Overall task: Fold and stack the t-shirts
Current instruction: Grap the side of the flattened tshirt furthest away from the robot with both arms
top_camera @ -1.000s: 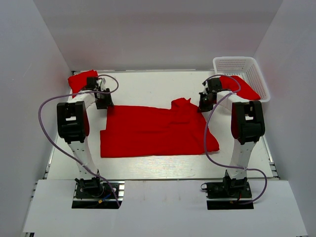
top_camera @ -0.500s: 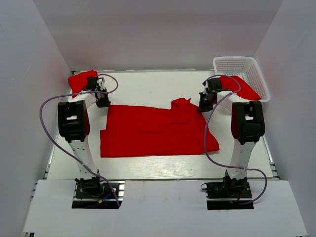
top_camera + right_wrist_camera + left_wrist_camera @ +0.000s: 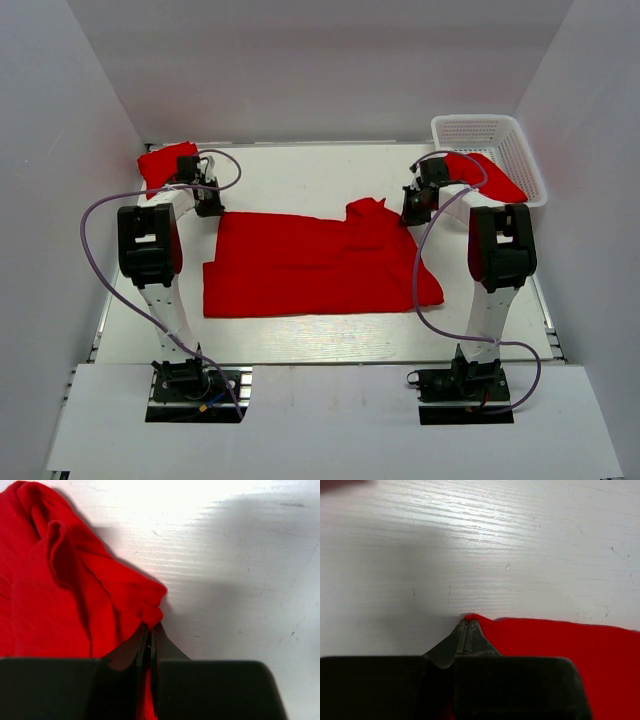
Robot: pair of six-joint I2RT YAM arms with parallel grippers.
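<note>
ok so left gripper [image 3: 468,623] first: the two fingers are pressed tight together with no gap, and the very corner of the big red t-shirt [image 3: 310,265] pokes out right at the tips, so it's pinching that corner low over the white table [image 3: 300,170]. In the left wrist view the rest of the red cloth runs off to the right, flat on the wood-grain top

right gripper [image 3: 150,630] is the same deal. Fingers are clamped narrow and there's a sliver of red showing between them, so it's got hold of the cloth. The fabric there isn't flat, it's bunched into a few soft ridges and folds that rise up to the left of the fingers

from the overhead camera the two grippers sit at the far left and far right corners of that t-shirt. It's spread out across the middle of the table between the arms, mostly smooth, with the rumpled hump at the far right by the right gripper

further out there's a second red t-shirt [image 3: 165,162] in a small bundle at the far left corner of the table, just behind the left gripper. A third red t-shirt [image 3: 492,180] lies inside the white lattice basket [image 3: 480,128] at the far right, partly hidden by the right arm. Purple cables [image 3: 95,215] loop off both arms
</note>
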